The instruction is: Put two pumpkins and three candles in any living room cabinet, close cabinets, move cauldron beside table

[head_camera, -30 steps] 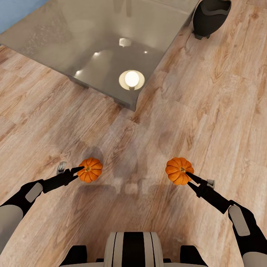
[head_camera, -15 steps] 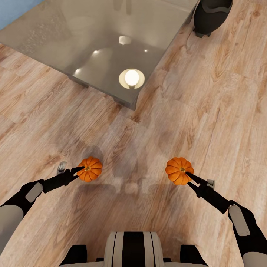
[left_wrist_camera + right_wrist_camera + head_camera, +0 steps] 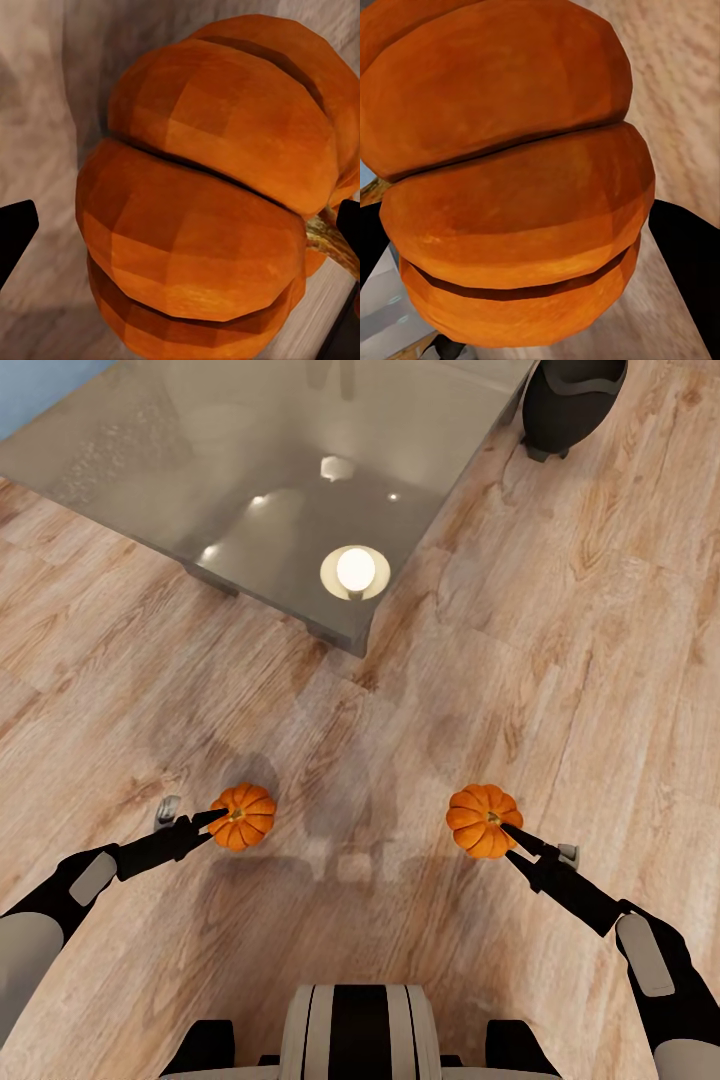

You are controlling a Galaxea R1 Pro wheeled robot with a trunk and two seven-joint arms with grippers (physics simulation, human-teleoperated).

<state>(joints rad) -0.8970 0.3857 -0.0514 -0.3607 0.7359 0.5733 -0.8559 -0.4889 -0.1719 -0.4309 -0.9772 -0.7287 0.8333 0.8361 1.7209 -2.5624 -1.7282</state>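
Note:
Two orange ribbed pumpkins hang just above the wood floor in the head view. My left gripper (image 3: pixel 218 822) is shut on the left pumpkin (image 3: pixel 245 816), and my right gripper (image 3: pixel 508 832) is shut on the right pumpkin (image 3: pixel 480 818). Up close, the left pumpkin (image 3: pixel 202 202) sits between dark fingertips (image 3: pixel 13 229), its stem off to one side. The right pumpkin (image 3: pixel 510 172) sits against a black finger (image 3: pixel 686 262). The grey glass table (image 3: pixel 200 460) lies ahead at the upper left. The black cauldron (image 3: pixel 572 400) stands on the floor by the table's far right corner. The cabinet and candles are out of view.
Open wood floor (image 3: pixel 560 640) stretches between me and the table and along its right side. A ceiling light is mirrored in the glass (image 3: pixel 355 572) near the table's nearest corner. My own trunk (image 3: pixel 360 1030) sits at the bottom middle.
The whole picture has shifted very slightly, so the camera moved. Both grippers hold their pumpkins in the same places as before.

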